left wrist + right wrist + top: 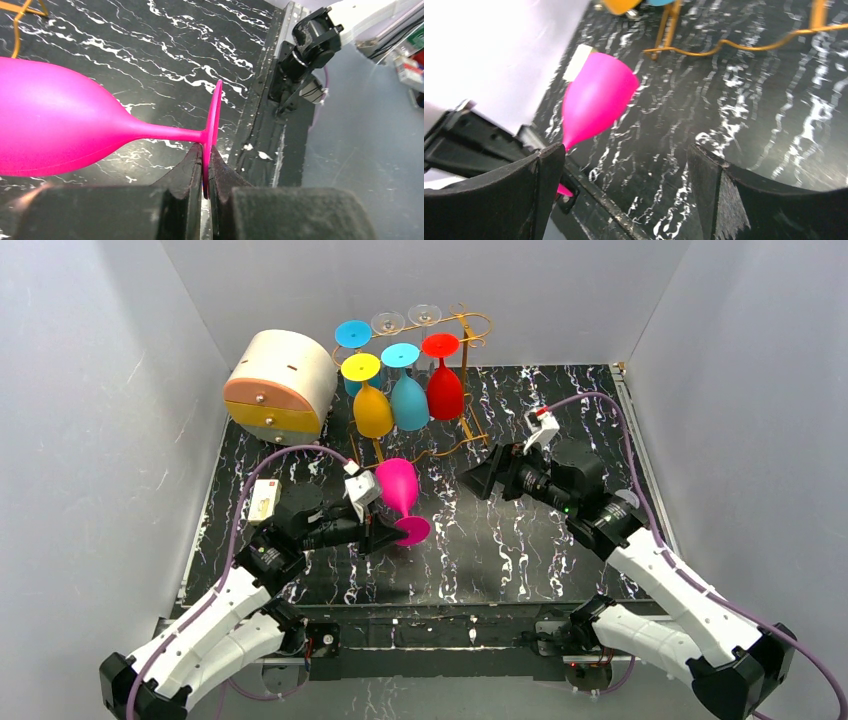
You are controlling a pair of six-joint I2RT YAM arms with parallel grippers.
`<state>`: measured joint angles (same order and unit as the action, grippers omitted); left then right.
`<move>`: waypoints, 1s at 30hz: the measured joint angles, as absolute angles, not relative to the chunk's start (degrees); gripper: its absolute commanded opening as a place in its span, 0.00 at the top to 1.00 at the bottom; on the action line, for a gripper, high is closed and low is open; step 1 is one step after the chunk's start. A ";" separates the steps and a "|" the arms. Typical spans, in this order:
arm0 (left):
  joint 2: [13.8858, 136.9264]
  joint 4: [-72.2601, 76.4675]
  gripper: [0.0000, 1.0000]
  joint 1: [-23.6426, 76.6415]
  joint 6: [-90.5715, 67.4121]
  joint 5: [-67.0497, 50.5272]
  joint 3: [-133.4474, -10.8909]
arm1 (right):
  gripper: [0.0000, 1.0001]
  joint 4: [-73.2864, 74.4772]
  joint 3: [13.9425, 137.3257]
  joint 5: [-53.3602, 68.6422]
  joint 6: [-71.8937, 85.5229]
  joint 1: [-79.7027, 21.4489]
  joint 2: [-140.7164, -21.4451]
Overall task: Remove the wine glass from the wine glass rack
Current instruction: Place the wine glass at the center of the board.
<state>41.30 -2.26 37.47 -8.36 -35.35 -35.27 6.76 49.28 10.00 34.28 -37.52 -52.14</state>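
Observation:
A pink wine glass [398, 485] is off the rack and held tilted above the table, bowl toward the back. My left gripper [388, 533] is shut on the edge of its round foot; the left wrist view shows the pink wine glass [50, 125] lying sideways with the foot pinched in the left gripper [206, 150]. My right gripper [486, 480] stands open and empty to the right of the glass, apart from it. In its wrist view the right gripper [624, 150] frames bare table, the pink wine glass [596, 97] to its left. The golden wine glass rack [464, 360] stands at the back.
Yellow [372, 410], blue [408, 400] and red [444, 390] glasses hang upside down in the rack, with clear ones [424, 312] behind. A round cream-and-orange drawer box [280, 385] sits at the back left. A small white box [262, 500] lies near the left arm.

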 measured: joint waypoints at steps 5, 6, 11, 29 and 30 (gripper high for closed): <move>40.95 -0.01 1.00 37.47 -4.45 -33.34 -35.16 | 0.01 17.43 53.93 1.45 34.11 -37.47 -52.86; 40.80 1.37 1.00 37.47 -4.19 -33.23 -35.00 | 0.01 18.65 54.46 0.95 33.93 -37.30 -52.86; 38.09 6.57 1.00 37.43 -1.34 -34.02 -32.53 | 0.01 23.16 56.47 3.79 32.77 -35.22 -52.86; 36.42 0.32 1.00 37.30 16.08 -64.99 -31.18 | 0.09 10.76 60.29 50.19 37.98 -19.44 -68.77; 36.45 -0.10 1.00 37.30 16.67 -65.78 -31.29 | 0.10 10.20 60.80 51.94 38.22 -19.59 -69.80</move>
